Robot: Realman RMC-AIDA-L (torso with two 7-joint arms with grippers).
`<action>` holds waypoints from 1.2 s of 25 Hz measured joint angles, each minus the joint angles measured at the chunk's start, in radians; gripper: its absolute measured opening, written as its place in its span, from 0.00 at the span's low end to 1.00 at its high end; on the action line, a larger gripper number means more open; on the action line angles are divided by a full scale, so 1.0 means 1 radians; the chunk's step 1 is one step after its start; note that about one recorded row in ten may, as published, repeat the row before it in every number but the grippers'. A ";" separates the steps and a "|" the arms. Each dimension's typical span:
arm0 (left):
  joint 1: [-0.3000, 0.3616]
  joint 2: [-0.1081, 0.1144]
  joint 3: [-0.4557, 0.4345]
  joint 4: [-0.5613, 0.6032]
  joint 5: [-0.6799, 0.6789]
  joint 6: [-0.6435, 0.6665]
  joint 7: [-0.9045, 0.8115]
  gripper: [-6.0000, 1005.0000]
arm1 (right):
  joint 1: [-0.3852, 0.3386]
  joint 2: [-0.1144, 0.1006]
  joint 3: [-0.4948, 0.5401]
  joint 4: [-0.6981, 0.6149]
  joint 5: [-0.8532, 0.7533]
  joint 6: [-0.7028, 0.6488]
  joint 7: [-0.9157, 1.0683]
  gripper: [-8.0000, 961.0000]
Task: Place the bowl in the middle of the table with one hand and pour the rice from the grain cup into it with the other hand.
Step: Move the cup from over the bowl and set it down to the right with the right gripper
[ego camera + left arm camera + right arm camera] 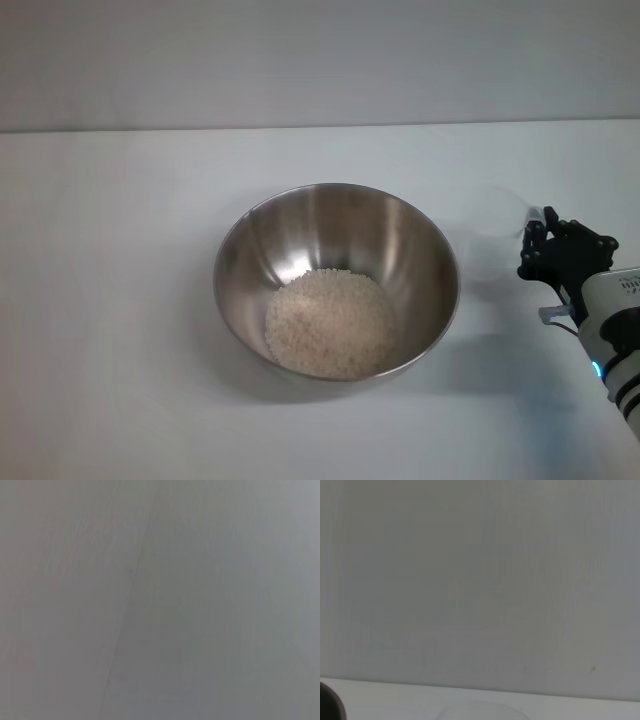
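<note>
The steel bowl (337,280) stands in the middle of the white table (110,300), and a pale heap of rice (331,322) lies in its bottom. Just right of the bowl is the clear grain cup (497,213), upright and looking empty. My right gripper (537,243) sits against the cup's right side, low over the table. The right wrist view shows only a faint curve of the cup's rim (485,711) at its edge. My left gripper does not show in any view; its wrist view shows only a plain grey surface.
A grey wall (320,60) runs behind the table's far edge. A dark rounded shape (329,702) sits in a corner of the right wrist view; what it is cannot be told.
</note>
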 joint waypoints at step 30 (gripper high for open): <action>0.022 0.003 0.005 0.011 0.000 0.051 -0.009 0.62 | -0.052 -0.001 -0.051 0.012 -0.003 -0.039 0.016 0.23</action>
